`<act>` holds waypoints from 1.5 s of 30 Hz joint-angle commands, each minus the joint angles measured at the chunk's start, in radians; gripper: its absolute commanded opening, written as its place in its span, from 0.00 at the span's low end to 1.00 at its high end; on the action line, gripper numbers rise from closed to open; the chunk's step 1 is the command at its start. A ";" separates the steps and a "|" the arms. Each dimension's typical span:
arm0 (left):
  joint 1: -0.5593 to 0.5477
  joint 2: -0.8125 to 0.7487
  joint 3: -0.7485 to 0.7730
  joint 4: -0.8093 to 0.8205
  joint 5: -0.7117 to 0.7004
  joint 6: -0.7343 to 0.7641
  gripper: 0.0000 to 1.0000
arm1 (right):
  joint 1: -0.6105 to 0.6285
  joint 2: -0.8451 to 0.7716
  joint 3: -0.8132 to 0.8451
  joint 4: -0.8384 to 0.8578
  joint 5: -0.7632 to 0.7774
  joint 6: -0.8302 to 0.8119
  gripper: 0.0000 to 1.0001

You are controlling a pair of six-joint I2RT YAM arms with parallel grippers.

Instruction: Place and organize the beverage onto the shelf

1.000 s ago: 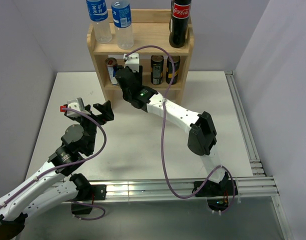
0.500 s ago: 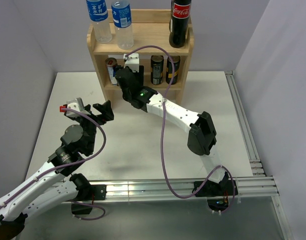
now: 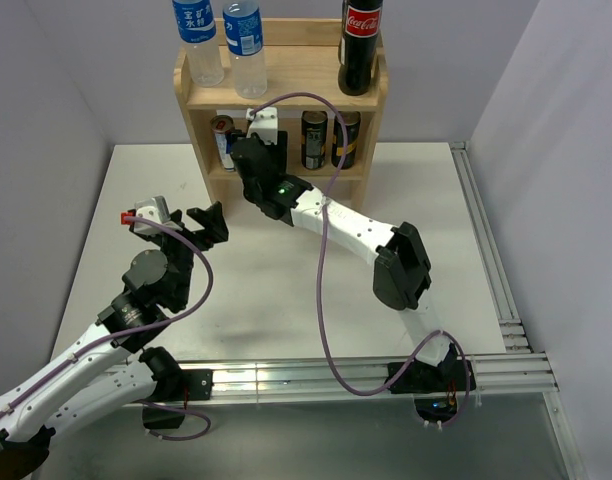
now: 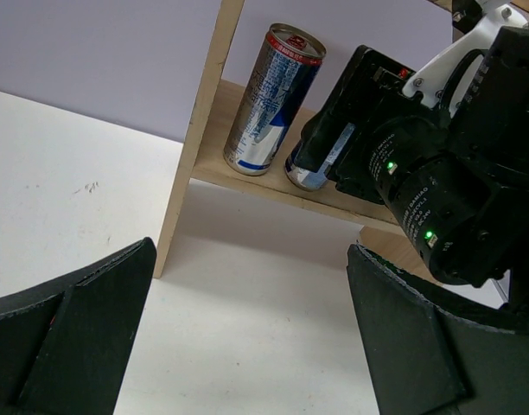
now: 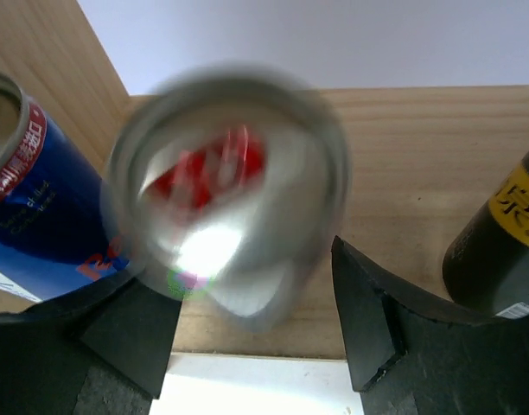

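The pale wood shelf [image 3: 296, 65] stands at the table's far edge. Its top board holds two water bottles [image 3: 199, 45] and a cola bottle [image 3: 359, 50]. The lower tier holds a Red Bull can [image 3: 223, 140] and two dark cans [image 3: 326, 138]. My right gripper [image 3: 256, 150] reaches into the lower tier. In the right wrist view its jaws [image 5: 256, 268] stand open around a blurred silver can [image 5: 230, 199] on the lower board, with a gap at the right finger. My left gripper [image 3: 206, 218] is open and empty over the table, facing the shelf.
In the left wrist view the silver can [image 4: 321, 160] leans beside the Red Bull can [image 4: 269, 99], just inside the shelf's side panel [image 4: 204, 112]. A dark can [image 5: 498, 233] stands close to my right finger. Metal rails [image 3: 481, 250] run along the table's right and near edges.
My right arm has shifted slightly left at the shelf. The left arm has not moved.
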 commanded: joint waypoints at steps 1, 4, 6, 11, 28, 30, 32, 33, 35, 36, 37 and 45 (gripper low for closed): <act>0.006 -0.009 -0.003 0.037 0.018 0.010 0.99 | -0.025 0.021 -0.005 0.076 0.030 -0.037 0.73; 0.006 -0.012 -0.005 0.040 0.021 0.011 0.99 | -0.024 0.025 -0.008 0.093 0.041 -0.057 0.73; 0.006 -0.011 -0.005 0.041 0.021 0.013 0.99 | -0.024 0.033 -0.003 0.128 0.047 -0.068 0.73; 0.006 -0.008 -0.006 0.044 0.021 0.014 0.99 | -0.024 0.044 0.004 0.138 0.055 -0.072 0.73; 0.005 -0.006 -0.003 0.037 0.022 0.008 0.99 | -0.022 -0.044 -0.098 0.125 -0.017 -0.022 0.74; 0.004 -0.008 -0.002 0.031 0.021 0.006 0.99 | -0.022 -0.061 -0.118 0.125 -0.023 -0.014 0.74; 0.004 -0.014 0.000 0.031 0.022 0.005 0.99 | -0.021 -0.073 -0.141 0.132 -0.034 -0.011 0.75; 0.005 -0.012 -0.002 0.029 0.022 0.003 0.99 | -0.022 -0.085 -0.149 0.136 -0.040 -0.012 0.75; 0.006 -0.012 0.001 0.026 0.021 0.003 0.99 | -0.018 -0.102 -0.170 0.141 -0.043 -0.012 0.76; 0.006 -0.012 0.001 0.024 0.021 0.003 0.99 | -0.016 -0.107 -0.180 0.144 -0.043 -0.011 0.76; 0.006 -0.011 0.006 0.023 0.019 0.003 0.99 | -0.015 -0.114 -0.189 0.147 -0.046 -0.012 0.76; 0.006 0.008 0.007 0.021 0.012 0.005 0.99 | -0.004 -0.180 -0.302 0.214 -0.100 -0.025 0.77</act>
